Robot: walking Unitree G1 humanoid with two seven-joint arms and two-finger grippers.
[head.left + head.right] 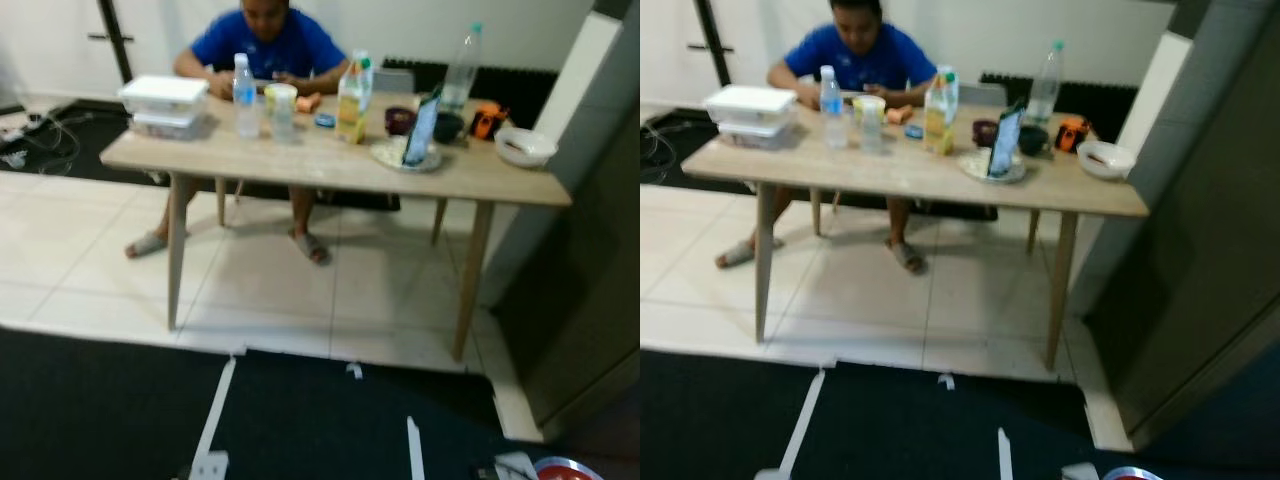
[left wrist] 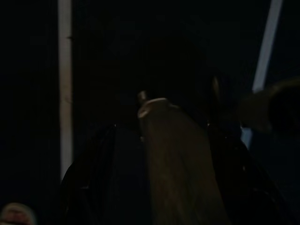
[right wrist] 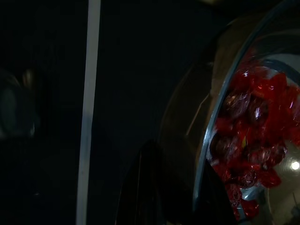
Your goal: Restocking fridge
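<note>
A wooden bench (image 1: 330, 165) stands on pale tiles ahead, with a person in a blue shirt (image 1: 265, 45) seated behind it. On the bench, from the robot's left: stacked white boxes (image 1: 165, 103), a water bottle (image 1: 245, 97), a small jar (image 1: 281, 110), a yellow juice bottle (image 1: 351, 102), a plate (image 1: 405, 155) with an upright phone (image 1: 421, 128) on it, a tall clear bottle (image 1: 461, 68) at the back, and a white bowl (image 1: 525, 147) near the right end. A dark tall panel (image 1: 1210, 230), perhaps the fridge, rises just right of the bench. A black mat (image 1: 120, 410) with white tape strips (image 1: 215, 415) covers the near floor.

The left wrist view is very dark: the left gripper (image 2: 176, 140) hangs over the mat, and I cannot tell how its fingers stand.

The right gripper (image 3: 187, 187) grips the rim of a metal bowl (image 3: 220, 108) of red wrapped pieces (image 3: 253, 136), low at the robot's right; the bowl's edge (image 1: 565, 468) peeks in at the bottom right of the left eye view
</note>
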